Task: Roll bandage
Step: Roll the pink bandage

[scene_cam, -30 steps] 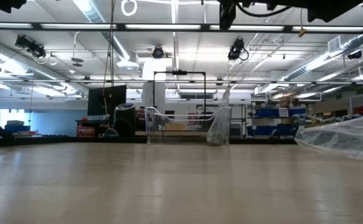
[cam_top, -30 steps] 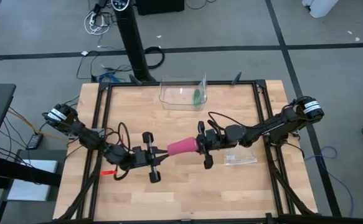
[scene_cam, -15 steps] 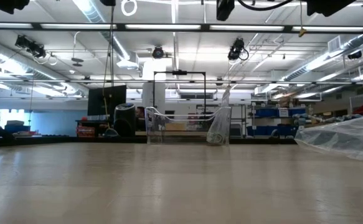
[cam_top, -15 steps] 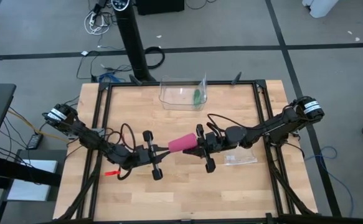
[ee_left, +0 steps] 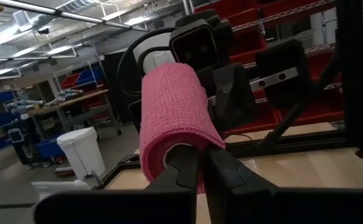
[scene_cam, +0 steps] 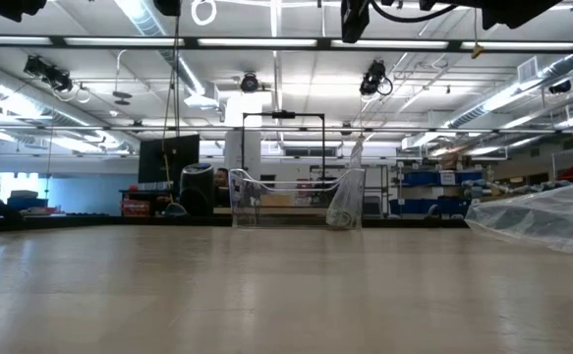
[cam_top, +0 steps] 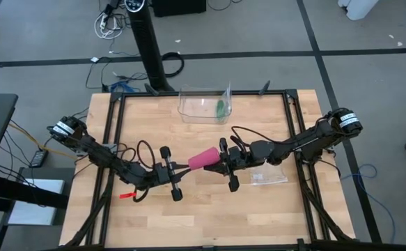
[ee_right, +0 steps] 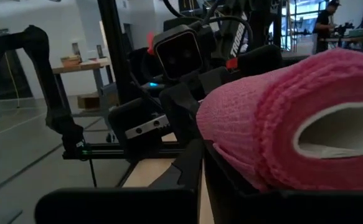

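Gripping pink bandage roll (cam_top: 203, 160) midair: L gripper (cam_top: 183, 169) pinching one end, R gripper's jaws alongside.

Two dark arms, white-labelled bases, black cables

Bare table (cam_top: 203, 219) lies open near the front; a clear container (cam_top: 204, 104) blocks the back.

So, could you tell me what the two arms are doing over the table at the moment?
They have a rolled pink bandage between them, above the middle of the wooden table. The left gripper is pinched on one end of the roll and the right gripper's jaws lie along its side, the roll tilted slightly. A clear plastic container with a small green item sits at the far edge, untouched.
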Robot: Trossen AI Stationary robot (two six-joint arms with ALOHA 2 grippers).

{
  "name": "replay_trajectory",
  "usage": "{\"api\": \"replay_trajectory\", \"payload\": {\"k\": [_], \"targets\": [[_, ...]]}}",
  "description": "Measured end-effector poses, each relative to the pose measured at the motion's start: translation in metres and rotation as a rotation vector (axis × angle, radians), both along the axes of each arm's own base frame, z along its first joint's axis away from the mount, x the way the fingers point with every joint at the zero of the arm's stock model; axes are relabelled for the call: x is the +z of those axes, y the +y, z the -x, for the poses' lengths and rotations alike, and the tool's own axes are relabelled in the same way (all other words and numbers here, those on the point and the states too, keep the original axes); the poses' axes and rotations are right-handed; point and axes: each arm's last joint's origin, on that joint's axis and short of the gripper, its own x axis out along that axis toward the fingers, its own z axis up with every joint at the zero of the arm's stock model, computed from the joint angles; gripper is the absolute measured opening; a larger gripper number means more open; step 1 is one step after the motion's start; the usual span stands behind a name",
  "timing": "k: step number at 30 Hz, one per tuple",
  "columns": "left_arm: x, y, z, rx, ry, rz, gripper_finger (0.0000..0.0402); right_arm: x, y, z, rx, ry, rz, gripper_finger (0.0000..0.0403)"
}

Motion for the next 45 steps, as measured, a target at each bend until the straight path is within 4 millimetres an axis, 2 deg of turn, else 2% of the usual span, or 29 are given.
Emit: {"api": "replay_trajectory", "payload": {"k": [7,14,18,25,35,39,45], "targets": [[0.000,0.000,0.000,0.011,-0.005,0.024,0.0013,-0.002,0.001,0.000,0.001,0.018,-0.004,0.0038],[0.004,0.000,0.001,-0.015,-0.051,0.050,0.0013,-0.010,0.002,0.000,-0.001,0.112,-0.007,0.0063],[0.009,-0.001,0.001,-0.078,-0.105,0.063,0.0013,-0.013,0.001,0.000,-0.067,0.137,0.000,0.0069],[0.006,0.000,0.000,-0.079,-0.079,0.045,0.0013,-0.007,-0.001,0.000,-0.113,0.079,-0.023,0.0052],[-0.007,0.008,-0.009,0.046,-0.002,-0.004,0.0013,-0.006,-0.001,0.000,-0.085,0.065,-0.053,0.0034],[-0.006,0.008,-0.007,0.075,0.013,-0.011,0.0013,-0.007,0.000,0.001,-0.074,0.103,-0.064,0.0052],[0.005,0.006,0.002,0.159,0.109,-0.040,0.0013,-0.015,0.005,0.008,-0.036,0.254,-0.093,0.0112]]}}
